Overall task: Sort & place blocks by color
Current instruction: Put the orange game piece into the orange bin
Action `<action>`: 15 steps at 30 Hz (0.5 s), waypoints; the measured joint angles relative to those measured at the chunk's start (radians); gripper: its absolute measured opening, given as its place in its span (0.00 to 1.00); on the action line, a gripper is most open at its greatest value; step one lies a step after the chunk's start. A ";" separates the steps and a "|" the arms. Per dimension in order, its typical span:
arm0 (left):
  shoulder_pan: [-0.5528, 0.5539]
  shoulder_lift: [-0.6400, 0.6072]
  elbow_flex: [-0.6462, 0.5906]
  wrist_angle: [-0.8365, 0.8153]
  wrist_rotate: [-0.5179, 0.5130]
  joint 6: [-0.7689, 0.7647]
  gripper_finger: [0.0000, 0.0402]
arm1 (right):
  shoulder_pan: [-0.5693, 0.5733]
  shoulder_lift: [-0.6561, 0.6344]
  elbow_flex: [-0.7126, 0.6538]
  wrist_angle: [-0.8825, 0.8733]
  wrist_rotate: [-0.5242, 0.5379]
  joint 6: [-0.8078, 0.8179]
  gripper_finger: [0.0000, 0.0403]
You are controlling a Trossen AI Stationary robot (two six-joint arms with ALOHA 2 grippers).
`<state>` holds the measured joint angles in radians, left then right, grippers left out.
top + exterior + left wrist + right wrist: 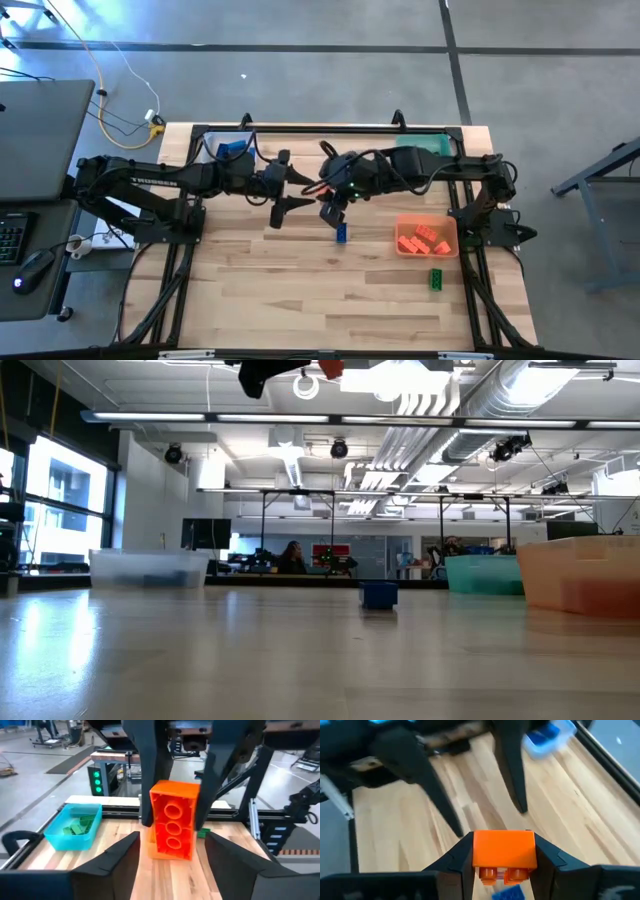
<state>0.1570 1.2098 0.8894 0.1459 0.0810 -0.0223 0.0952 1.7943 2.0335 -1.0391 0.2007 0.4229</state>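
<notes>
A: Near side of the desk?
B: Green brick, blue brick.
A: Mid-air?
B: Orange brick, hollow three-tube underside; right gripper clamped on it, left gripper spread apart beside it.

1. The right gripper clamps an orange studded brick between its two dark fingers.
2. Beyond the brick, the left gripper spreads its fingers above the wooden table.
3. A clear bin holding blue bricks sits farther off.
</notes>
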 joint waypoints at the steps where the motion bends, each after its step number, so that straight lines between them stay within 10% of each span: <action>1: 0.000 0.000 0.000 0.000 -0.012 0.000 0.54 | 0.004 0.000 0.000 -0.018 0.009 0.026 0.28; 15: 0.006 0.000 0.000 -0.071 -0.093 0.000 0.58 | 0.101 0.000 0.000 -0.356 0.206 0.407 0.28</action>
<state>0.1635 1.2098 0.8894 0.0751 -0.0120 -0.0223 0.1961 1.7943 2.0335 -1.3955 0.4067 0.8296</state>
